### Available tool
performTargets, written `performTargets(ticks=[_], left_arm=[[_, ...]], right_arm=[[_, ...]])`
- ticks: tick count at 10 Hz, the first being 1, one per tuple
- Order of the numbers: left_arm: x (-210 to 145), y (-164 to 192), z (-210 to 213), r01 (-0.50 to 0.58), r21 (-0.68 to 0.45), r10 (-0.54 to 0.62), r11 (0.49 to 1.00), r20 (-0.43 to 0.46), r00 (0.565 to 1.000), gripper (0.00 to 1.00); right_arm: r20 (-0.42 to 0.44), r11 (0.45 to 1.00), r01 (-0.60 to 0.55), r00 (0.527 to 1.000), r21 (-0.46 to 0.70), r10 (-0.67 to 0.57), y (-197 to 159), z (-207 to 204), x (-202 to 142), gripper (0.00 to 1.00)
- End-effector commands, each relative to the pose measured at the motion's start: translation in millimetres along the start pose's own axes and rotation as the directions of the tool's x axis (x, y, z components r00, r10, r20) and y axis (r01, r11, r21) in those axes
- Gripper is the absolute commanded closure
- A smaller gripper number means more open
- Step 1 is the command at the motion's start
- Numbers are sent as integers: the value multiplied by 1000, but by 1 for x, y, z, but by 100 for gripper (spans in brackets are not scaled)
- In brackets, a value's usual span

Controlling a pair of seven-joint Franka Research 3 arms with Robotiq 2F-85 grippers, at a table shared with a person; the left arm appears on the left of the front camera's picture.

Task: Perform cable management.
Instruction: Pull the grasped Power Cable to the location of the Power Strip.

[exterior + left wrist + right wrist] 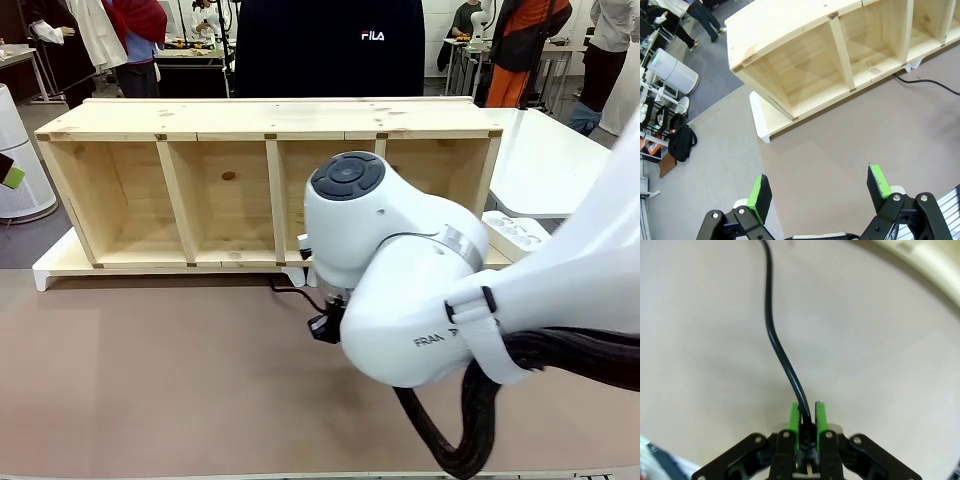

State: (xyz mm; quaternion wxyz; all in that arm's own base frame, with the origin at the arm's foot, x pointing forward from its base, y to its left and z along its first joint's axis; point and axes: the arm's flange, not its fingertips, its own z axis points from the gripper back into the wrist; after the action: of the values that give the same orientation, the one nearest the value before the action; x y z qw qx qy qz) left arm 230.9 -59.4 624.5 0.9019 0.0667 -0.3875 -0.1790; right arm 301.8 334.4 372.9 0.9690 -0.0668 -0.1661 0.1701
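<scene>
Check the right pincer (807,410) in its wrist view. Both green pads press against the cable (777,345), and the cord is clamped between them with no gap visible on either side. From the grip point, the cable runs away from the pincer over the table (875,365), curves once and leaves the picture at the upper edge.

In the front view, find the right arm (400,270). It reaches in from the right to the middle of the table, just in front of the wooden shelf (270,120), and its white housing covers most of its pincer. A short length of the cable shows to the left of the arm, lying on the table close to the shelf's lower front edge.

The shelf lies lengthwise across the far part of the table, with its four open compartments facing the robot's side. A white power strip (515,232) lies near the shelf's right end, partly hidden behind the arm. A person in a dark top (330,45) stands behind the shelf.

Check the left pincer (820,192) in its wrist view. Its jaws stand wide apart with nothing between them, and it hovers above the table with the left end of the shelf ahead of it. In this view the cable lies on the table, running from the foot of the shelf to the picture's right edge, well apart from this pincer.
</scene>
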Motion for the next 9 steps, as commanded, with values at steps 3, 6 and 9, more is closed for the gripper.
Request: performTargets(ticks=[3, 6, 9], left_arm=[[0, 0, 0, 0, 5, 0, 1000, 0, 1000, 0], [0, 0, 0, 0, 5, 0, 1000, 0, 1000, 0], [0, 0, 0, 0, 5, 0, 1000, 0, 1000, 0]], right_arm=[[40, 988, 142, 989, -59, -140, -83, 29, -26, 84], [60, 947, 315, 948, -56, -312, -159, 45, -39, 84], [85, 892, 448, 892, -49, -444, -219, 55, -44, 84]])
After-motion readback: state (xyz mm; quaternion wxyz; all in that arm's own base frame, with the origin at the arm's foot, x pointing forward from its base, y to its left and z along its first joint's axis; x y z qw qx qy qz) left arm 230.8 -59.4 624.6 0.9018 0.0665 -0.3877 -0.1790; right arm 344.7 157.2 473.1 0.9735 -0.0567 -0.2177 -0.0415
